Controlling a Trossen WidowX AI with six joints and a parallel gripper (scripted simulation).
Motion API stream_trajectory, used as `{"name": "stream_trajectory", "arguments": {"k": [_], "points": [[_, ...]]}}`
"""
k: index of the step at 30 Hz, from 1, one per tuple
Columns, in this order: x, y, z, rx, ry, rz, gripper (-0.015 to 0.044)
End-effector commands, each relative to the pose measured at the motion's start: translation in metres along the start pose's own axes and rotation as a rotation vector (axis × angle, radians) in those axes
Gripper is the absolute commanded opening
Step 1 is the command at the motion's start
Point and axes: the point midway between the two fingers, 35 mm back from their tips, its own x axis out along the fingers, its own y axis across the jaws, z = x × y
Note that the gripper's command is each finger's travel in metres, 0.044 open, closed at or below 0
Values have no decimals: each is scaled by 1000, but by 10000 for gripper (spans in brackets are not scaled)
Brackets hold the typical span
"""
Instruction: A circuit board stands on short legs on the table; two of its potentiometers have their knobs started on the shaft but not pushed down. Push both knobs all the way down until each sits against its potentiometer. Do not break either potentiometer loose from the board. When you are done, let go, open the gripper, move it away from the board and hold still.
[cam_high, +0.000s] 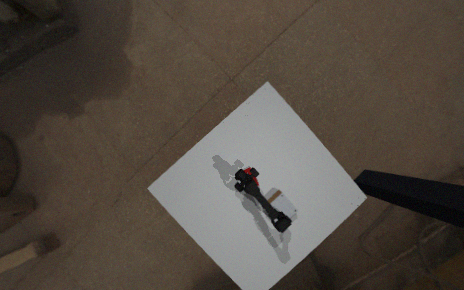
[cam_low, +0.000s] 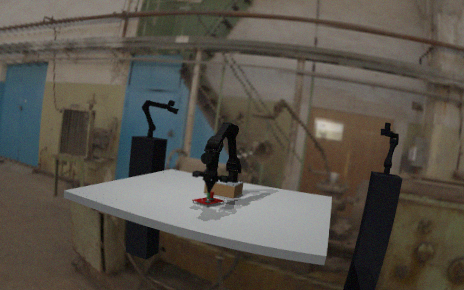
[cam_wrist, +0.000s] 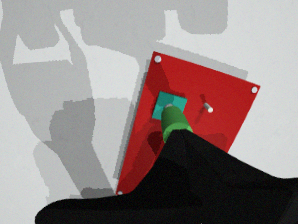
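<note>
The red circuit board (cam_wrist: 137, 116) (cam_low: 200, 201) (cam_high: 256, 180) lies under the arm. On it is a teal potentiometer (cam_wrist: 180, 101). A green knob (cam_wrist: 173, 120) is over it, with a bit of pale shaft visible at its lower end. My gripper (cam_wrist: 178, 136) (cam_low: 209, 192) is shut, and its tip is at the top of the green knob; the frames do not show clearly whether they touch. A small red knob (cam_low: 212, 194) stands beside the green one in the exterior view; in the wrist view the dark fingers hide it and its potentiometer.
A thin pale pin (cam_wrist: 208, 107) stands on the board beside the teal potentiometer. A cardboard-brown box (cam_low: 231, 190) (cam_high: 275, 196) stands near the arm's base on the white table (cam_low: 280, 225) (cam_high: 270, 110). Two dark pedestals (cam_low: 148, 155) (cam_low: 378, 215) with other arms stand beyond the table edges.
</note>
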Motion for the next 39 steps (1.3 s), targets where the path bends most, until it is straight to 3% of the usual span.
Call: {"name": "stream_trajectory", "arguments": {"k": [1,39], "points": [[17,0,1,-6,11,2,0],[23,0,1,-6,12,2,0]]}}
